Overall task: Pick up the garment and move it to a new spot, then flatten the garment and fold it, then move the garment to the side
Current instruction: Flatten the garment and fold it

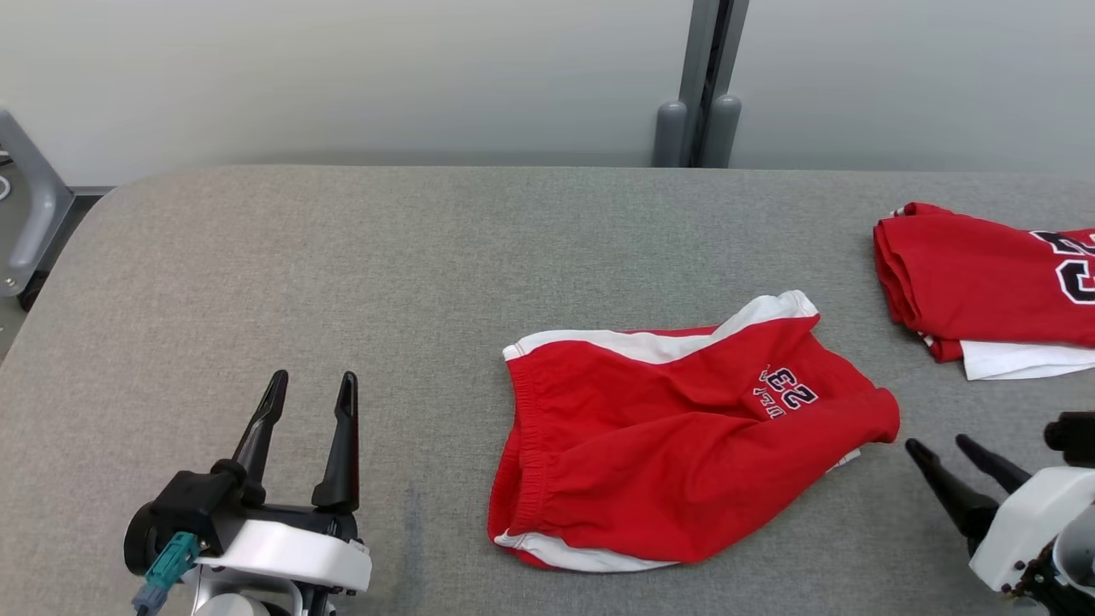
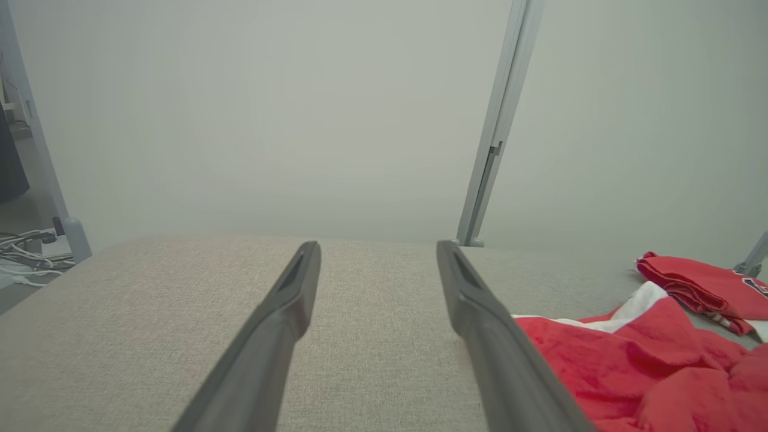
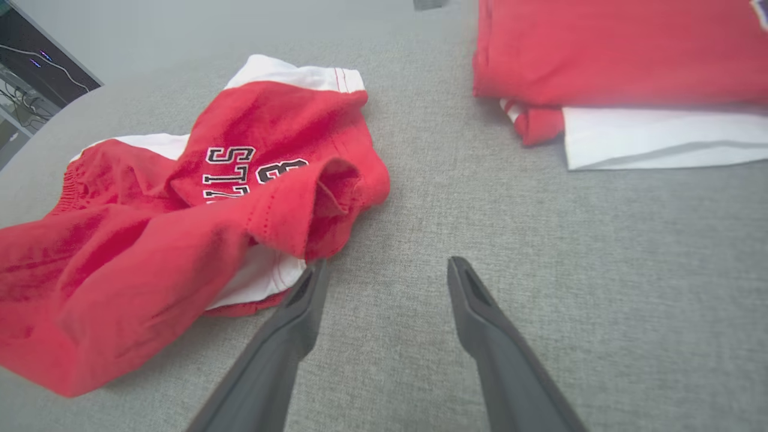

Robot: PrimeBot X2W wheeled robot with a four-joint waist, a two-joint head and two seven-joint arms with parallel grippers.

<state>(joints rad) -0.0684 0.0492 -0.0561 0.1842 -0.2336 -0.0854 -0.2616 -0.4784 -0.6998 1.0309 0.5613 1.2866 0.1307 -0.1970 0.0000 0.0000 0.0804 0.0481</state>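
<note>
From the head, a folded red jersey (image 1: 975, 282) sits at the far right of the grey bench (image 1: 299, 257), near the garment (image 1: 684, 436), a crumpled red pair of shorts with white trim lying mid-bench. The left gripper (image 1: 312, 376) stands spread and empty, well apart from it. Left wrist: the garment lies to the right of the fingers (image 2: 282, 312). Right wrist: the right gripper (image 3: 389, 264) is spread and empty, one tip just beside the garment's white hem.

Red shorts (image 3: 180, 240) crumpled on grey table (image 3: 600, 270), just beside right gripper (image 3: 387, 263); jaws apart, empty; folded red garment (image 3: 600, 54) beyond.
</note>
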